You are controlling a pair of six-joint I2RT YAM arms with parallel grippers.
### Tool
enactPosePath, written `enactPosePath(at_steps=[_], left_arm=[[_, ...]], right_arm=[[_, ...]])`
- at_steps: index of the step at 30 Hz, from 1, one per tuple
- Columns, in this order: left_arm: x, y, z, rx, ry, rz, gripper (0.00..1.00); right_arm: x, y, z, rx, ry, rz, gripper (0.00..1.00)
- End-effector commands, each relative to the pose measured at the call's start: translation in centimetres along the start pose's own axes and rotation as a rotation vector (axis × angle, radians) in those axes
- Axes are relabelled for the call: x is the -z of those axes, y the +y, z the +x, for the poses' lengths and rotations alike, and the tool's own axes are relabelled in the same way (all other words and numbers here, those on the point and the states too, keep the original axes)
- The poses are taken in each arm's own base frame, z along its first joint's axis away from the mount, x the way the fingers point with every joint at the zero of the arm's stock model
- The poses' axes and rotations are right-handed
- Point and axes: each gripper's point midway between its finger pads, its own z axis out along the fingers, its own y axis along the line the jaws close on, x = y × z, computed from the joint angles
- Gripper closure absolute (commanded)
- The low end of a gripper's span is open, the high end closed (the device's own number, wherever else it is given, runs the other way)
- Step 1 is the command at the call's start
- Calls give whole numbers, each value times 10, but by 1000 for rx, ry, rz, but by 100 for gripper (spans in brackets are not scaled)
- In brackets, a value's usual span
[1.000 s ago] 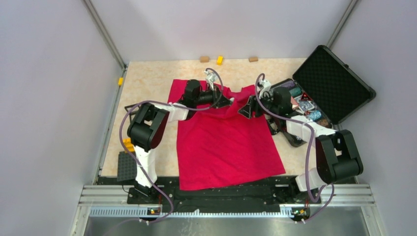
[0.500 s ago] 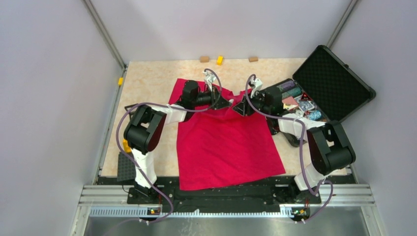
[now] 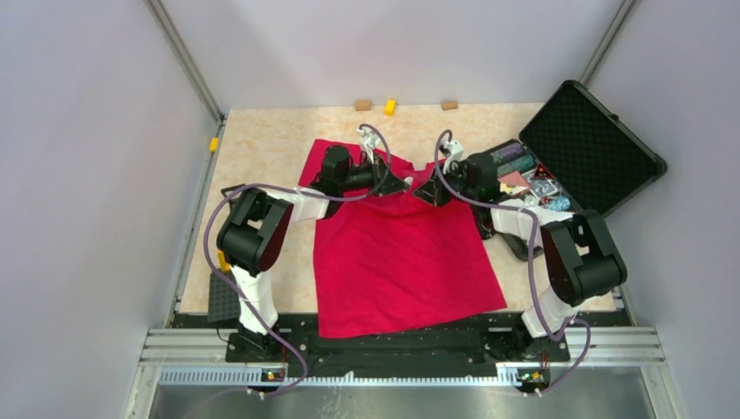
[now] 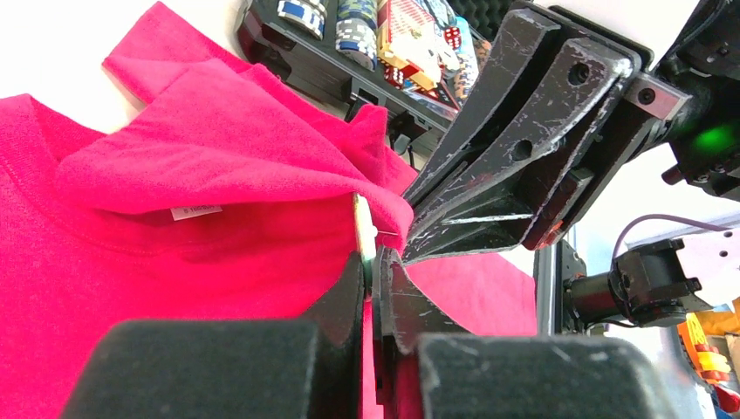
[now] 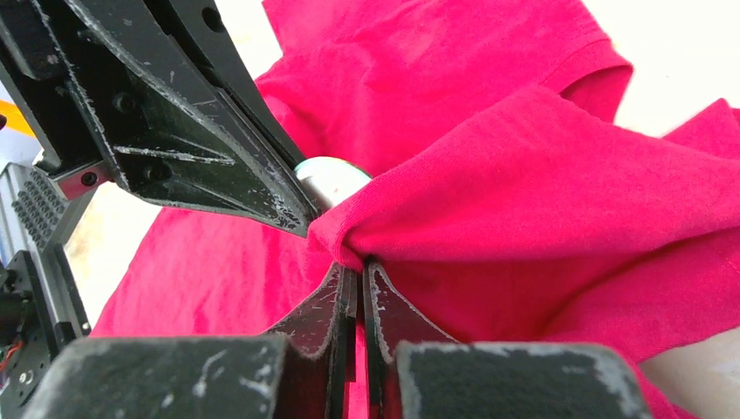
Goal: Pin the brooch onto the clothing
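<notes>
Item 1, T-shirt [image 3: 401, 262]: lying spread on the table [image 3: 262, 148], hem toward the arm bases, collar end standing raised in a fold. White neck label [image 4: 194, 210] showing inside the collar.

Item 2, brooch [image 4: 364, 229]: standing edge-on at the tip of that fold, pressing against the red fabric close to the collar.

Item 3, left gripper [image 4: 373, 259]: reaching in from the left, fingers closed tight and clamping the brooch by its lower rim.

Item 4, right gripper [image 5: 358, 271]: facing the left one tip to tip, fingers pressed together and pinching the raised fold of T-shirt just beside the brooch.

Item 5, black case [image 3: 585, 144]: lying open at the right of the table, lid tilting back, holding assorted colourful trinkets [image 3: 532, 179].

Item 6, small blocks [image 3: 390, 106]: sitting along the far edge, well apart from the T-shirt.
</notes>
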Motion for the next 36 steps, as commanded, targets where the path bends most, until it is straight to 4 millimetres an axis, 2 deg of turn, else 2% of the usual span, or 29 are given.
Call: enactPosePath(at_steps=[1,9,36], left_arm=[[6,-41,-34,-124,-79,124,100],[9,-51,-28,-145,-62,189,100],[13,-83,-26,-154,-45,289,100]], right_arm=[[-11,6,4,-32,61,-50,100],[-20,11,10,-86,125,-104,100],[-31,-17,20,-217,217,10,100]])
